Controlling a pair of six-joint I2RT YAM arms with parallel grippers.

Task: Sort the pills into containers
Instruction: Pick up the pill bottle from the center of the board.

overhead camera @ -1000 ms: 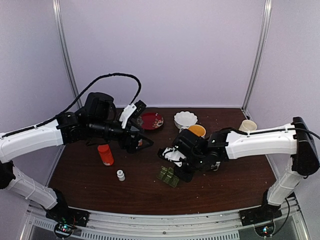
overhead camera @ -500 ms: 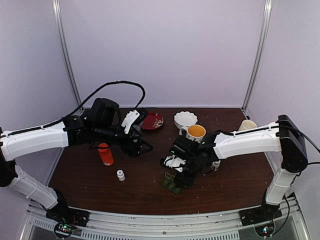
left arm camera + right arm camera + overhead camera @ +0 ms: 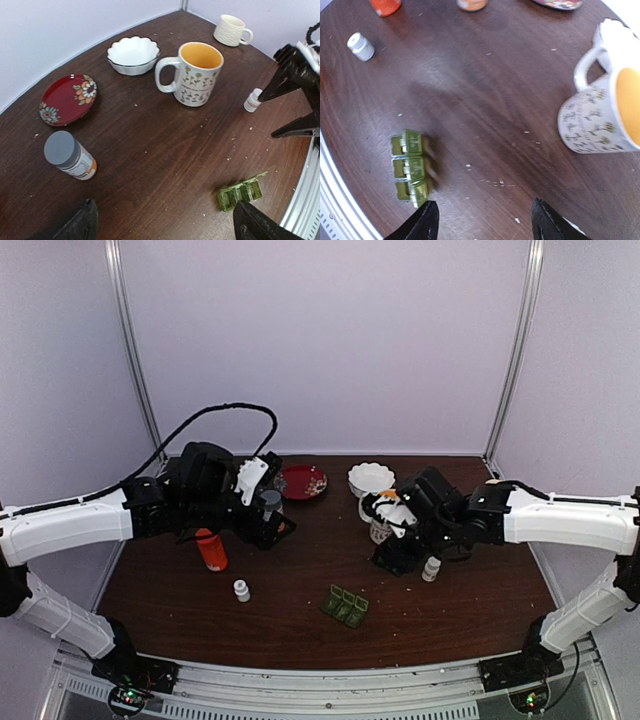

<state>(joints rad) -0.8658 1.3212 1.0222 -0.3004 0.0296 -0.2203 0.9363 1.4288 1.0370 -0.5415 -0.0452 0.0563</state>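
Pill box [image 3: 344,605] lies on table [image 3: 200,625] near front edge, untouched. Only the wrist views resolve pale specks scattered on the table. Left gripper [image 3: 167,227] jaws wide, empty; right gripper [image 3: 482,222] jaws apart, empty.

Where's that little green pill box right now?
Seen from above, the green pill box lies near the front edge of the table, roughly in the middle, with a small white bottle off to its left.
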